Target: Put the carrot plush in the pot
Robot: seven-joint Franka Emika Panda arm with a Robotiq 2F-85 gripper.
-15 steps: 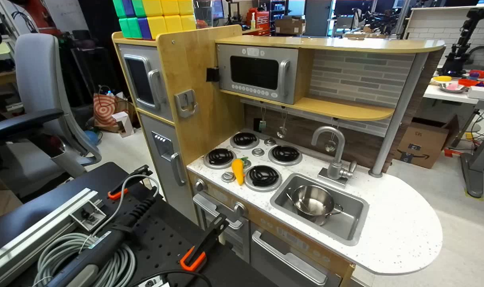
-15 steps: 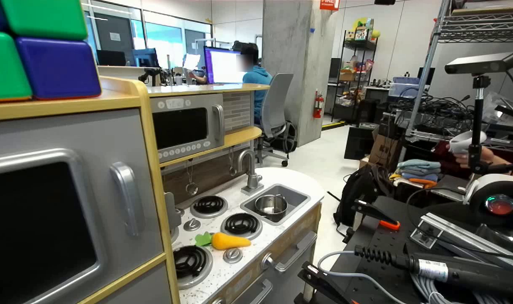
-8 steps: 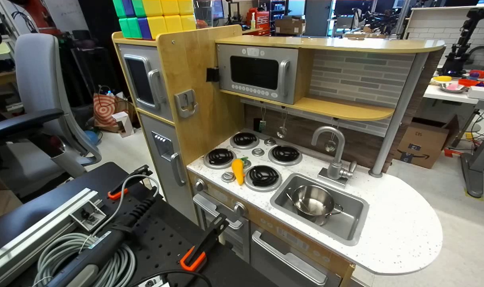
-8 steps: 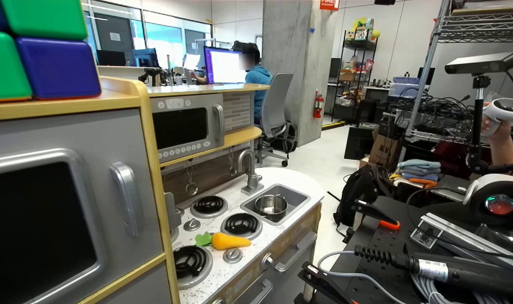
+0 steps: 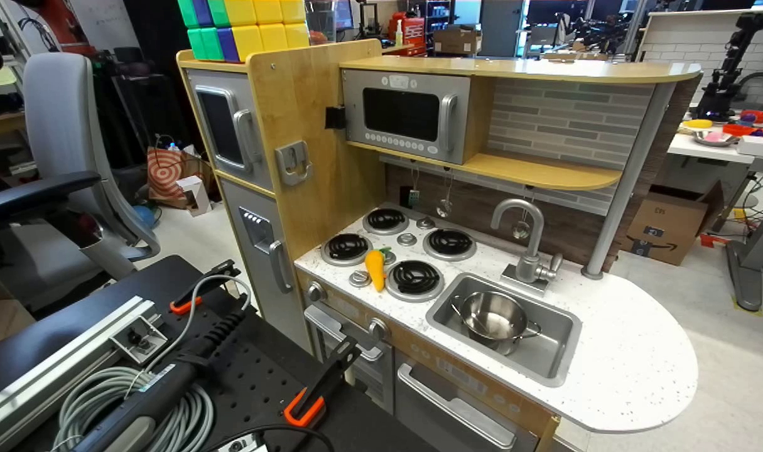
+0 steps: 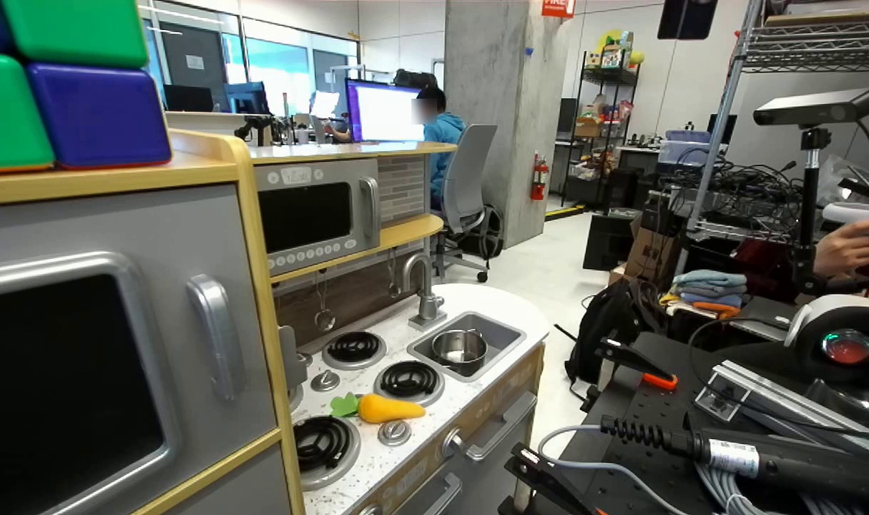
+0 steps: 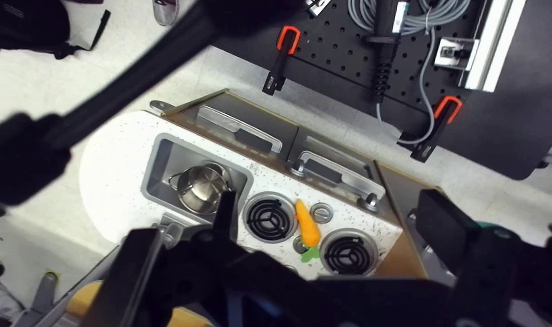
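Note:
The orange carrot plush (image 5: 375, 270) lies on the white toy-kitchen counter between two front burners, its green leaves toward the back. It also shows in an exterior view (image 6: 391, 409) and in the wrist view (image 7: 308, 225). The silver pot (image 5: 494, 317) stands in the grey sink basin; it shows in an exterior view (image 6: 460, 348) and the wrist view (image 7: 202, 188). My gripper (image 7: 332, 215) is wide open and empty, high above the counter, with the carrot framed between its fingers. A finger covers part of the sink beside the pot.
The faucet (image 5: 532, 245) rises behind the sink. A shelf (image 5: 544, 172) and microwave (image 5: 403, 116) overhang the counter's back. A tall cabinet (image 5: 318, 132) stands beside the burners. A black table (image 5: 262, 376) with clamps and cables faces the kitchen's front.
In an exterior view a dark piece, perhaps part of my gripper, has come down into the top edge. A person's hand with a controller has moved. The carrot and pot have not moved.

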